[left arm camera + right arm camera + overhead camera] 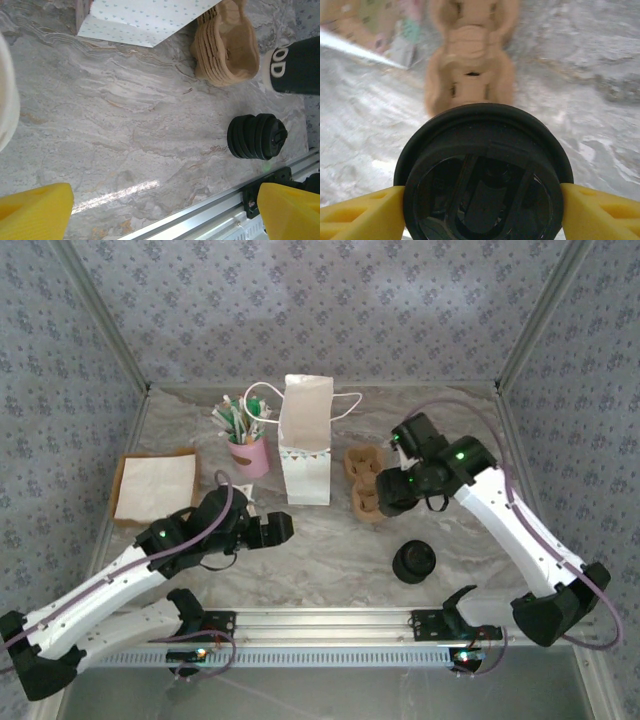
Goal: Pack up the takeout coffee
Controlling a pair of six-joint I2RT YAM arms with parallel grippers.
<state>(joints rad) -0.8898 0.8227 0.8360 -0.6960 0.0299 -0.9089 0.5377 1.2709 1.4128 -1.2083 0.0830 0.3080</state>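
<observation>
Right pincer [482, 202] is clenched on a dark takeout cup with a round black lid [482, 165] on it, a yellow finger pressing it on each side; the cup hangs close by the brown pulp cup carriers [362, 480], right of the paper bag [305, 440]. Left pincer [162, 210] is released, fingers spread wide over bare table [125, 125], nothing between them. White paper cup [6, 95] is cut off at the left edge of the left wrist view, beside that pincer, outside its grip.

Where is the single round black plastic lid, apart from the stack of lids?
The right gripper clamps a dark cup with the black lid on it between its yellow fingers, close by the brown cardboard cup carriers, right of the white paper bag in the top view.
</observation>
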